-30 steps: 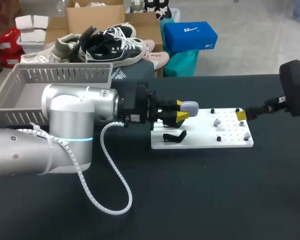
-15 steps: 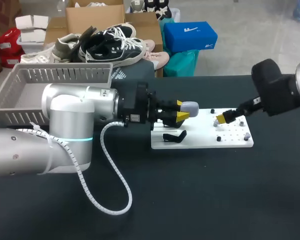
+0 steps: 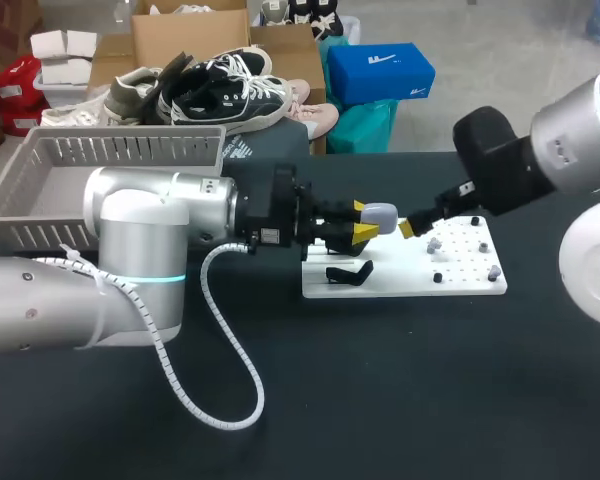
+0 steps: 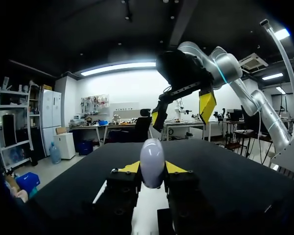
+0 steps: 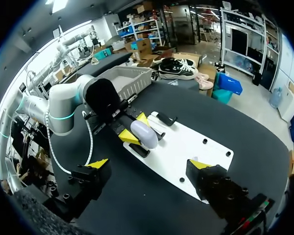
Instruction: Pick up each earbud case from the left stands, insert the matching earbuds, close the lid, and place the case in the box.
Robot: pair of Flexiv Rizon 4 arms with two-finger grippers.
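Observation:
A lavender-grey earbud case point(image 3: 380, 213) is held above the left end of the white board point(image 3: 400, 285), lid closed, with my left gripper point(image 3: 364, 221) shut on it. In the left wrist view the case point(image 4: 152, 156) stands upright between the yellow tips of my left gripper point(image 4: 152, 169). My right gripper point(image 3: 410, 226) hangs just right of the case, open and empty. Seen from the right wrist, my right gripper point(image 5: 149, 164) has its fingers spread wide, and the case point(image 5: 143, 133) lies ahead of them. Small grey earbuds point(image 3: 433, 243) sit on the board's right half.
A black stand point(image 3: 348, 272) sits on the board under the held case. A grey basket point(image 3: 110, 150) stands at the table's back left. Black pegs point(image 3: 438, 277) dot the board. My left arm's white cable point(image 3: 230, 340) loops over the black table.
My right arm has swung in from the right edge, across the board, to just beside the held case. The left arm and the case have stayed still.

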